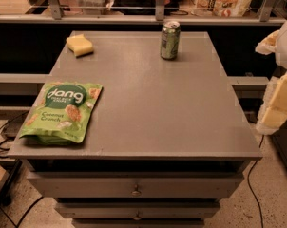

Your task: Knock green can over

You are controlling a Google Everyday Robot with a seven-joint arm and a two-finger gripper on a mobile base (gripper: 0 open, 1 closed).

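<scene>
End effector (278,98) (pale, blocky; grip unclear) hangs right, well apart from the upright cylindrical green can (170,40).

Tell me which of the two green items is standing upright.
The green can at the far edge of the table; the green snack bag lies flat near-left. The claw is off its right side.
</scene>
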